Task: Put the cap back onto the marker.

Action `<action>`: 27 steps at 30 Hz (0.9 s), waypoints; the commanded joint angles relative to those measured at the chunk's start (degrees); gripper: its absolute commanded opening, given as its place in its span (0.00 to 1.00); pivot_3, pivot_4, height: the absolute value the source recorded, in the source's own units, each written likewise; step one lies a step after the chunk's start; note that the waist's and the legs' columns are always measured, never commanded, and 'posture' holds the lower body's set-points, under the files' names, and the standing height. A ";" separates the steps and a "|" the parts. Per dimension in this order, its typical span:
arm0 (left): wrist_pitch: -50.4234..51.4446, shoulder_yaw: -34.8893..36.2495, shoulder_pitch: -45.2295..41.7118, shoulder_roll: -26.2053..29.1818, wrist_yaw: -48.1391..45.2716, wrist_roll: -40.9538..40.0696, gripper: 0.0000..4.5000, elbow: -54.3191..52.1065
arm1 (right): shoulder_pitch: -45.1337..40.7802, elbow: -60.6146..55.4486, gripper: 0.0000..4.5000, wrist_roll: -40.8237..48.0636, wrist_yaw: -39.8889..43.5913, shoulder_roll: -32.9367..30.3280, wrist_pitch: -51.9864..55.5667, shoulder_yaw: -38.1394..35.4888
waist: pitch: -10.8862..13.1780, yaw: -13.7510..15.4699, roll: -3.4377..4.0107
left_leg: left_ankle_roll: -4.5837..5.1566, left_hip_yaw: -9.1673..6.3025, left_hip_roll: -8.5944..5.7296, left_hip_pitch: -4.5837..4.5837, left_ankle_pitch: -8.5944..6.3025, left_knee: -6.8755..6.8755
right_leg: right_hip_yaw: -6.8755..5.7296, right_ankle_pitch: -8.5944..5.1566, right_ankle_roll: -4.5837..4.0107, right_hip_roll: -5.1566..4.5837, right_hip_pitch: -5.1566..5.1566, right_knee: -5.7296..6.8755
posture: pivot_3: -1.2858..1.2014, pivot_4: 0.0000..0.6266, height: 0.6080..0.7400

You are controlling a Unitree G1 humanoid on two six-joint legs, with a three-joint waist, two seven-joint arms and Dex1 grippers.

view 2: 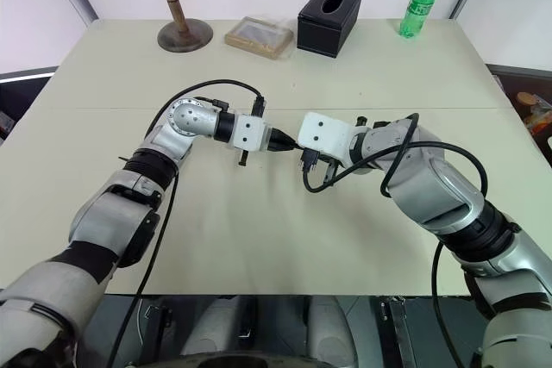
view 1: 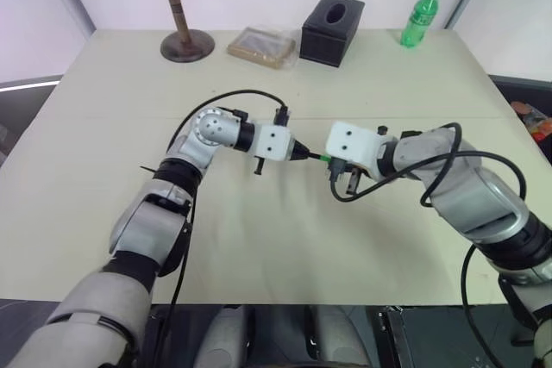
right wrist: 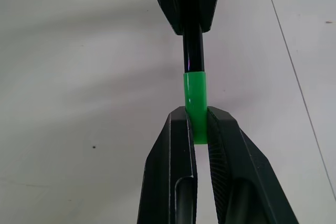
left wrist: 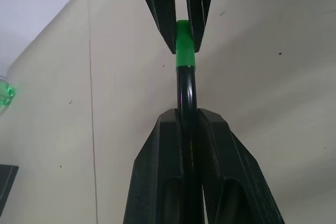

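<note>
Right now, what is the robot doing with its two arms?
It is putting a marker back together above the table. The left gripper is shut on the black marker, and the right gripper is shut on the little green cap. The cap already sits on the marker's end, with both grippers holding on.

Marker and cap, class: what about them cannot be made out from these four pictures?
- Marker: its rear end, left wrist view, hidden between the left gripper fingers.
- Marker tip: both wrist views, covered by the cap; whether the cap is fully seated cannot be told.
- Cap's closed end: right wrist view, hidden inside the right gripper.
- Head views: cap and marker too small for detail.
</note>
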 commanded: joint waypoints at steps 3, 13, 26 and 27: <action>-1.26 -0.69 -1.07 -3.71 -0.82 -2.54 0.00 -3.31 | -1.17 -2.46 0.01 0.29 -0.33 1.79 -2.93 -0.99 | 0.00 0.00 0.00 | 0.00 0.00 0.00 0.00 0.00 0.00 | 0.00 0.00 0.00 0.00 0.00 0.00 | 0.52 0.24 1.00; -1.09 -0.51 -0.18 -2.48 -1.07 -2.61 0.00 -4.21 | 1.67 -3.04 0.41 0.72 0.26 -0.61 -3.73 -3.20 | 0.00 0.32 0.00 | 0.00 -0.01 0.00 -0.01 0.00 0.01 | 0.00 0.00 0.00 -0.01 0.00 0.00 | 0.52 0.24 1.00; 18.63 2.85 11.23 8.18 3.29 -3.44 0.00 -20.75 | 15.56 -12.73 0.85 3.78 -1.10 -8.47 1.06 -18.81 | -0.01 0.04 0.00 | 0.00 0.00 0.04 -0.03 0.00 0.02 | 0.06 -0.01 -0.01 0.02 -0.07 0.10 | 0.52 0.24 1.00; 21.77 3.37 12.78 8.75 4.47 -3.49 0.00 -23.31 | 16.21 -13.56 0.85 4.32 -1.79 -7.70 2.30 -19.95 | -0.01 0.09 0.00 | 0.00 0.01 0.04 -0.03 0.00 0.03 | 0.06 -0.01 -0.01 0.02 -0.06 0.10 | 0.52 0.24 1.00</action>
